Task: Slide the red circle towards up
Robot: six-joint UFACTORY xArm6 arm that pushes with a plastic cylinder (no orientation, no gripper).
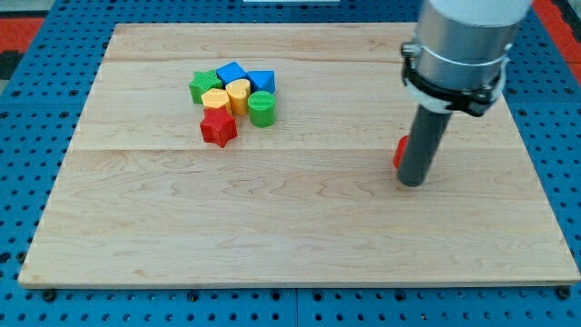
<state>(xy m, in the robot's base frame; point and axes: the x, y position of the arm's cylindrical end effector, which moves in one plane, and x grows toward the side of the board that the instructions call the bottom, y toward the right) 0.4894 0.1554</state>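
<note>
The red circle (399, 152) sits on the right half of the wooden board (290, 227), mostly hidden behind my rod; only its left edge shows. My tip (412, 183) rests on the board just below and in front of the red circle, touching or nearly touching it. The arm's grey body (463, 45) hangs over the view's top right.
A tight cluster of blocks lies at the upper left: a green star (203, 85), two blue blocks (232, 72) (261, 81), a yellow hexagon (216, 98), a yellow heart (238, 93), a green cylinder (261, 108) and a red star (218, 127).
</note>
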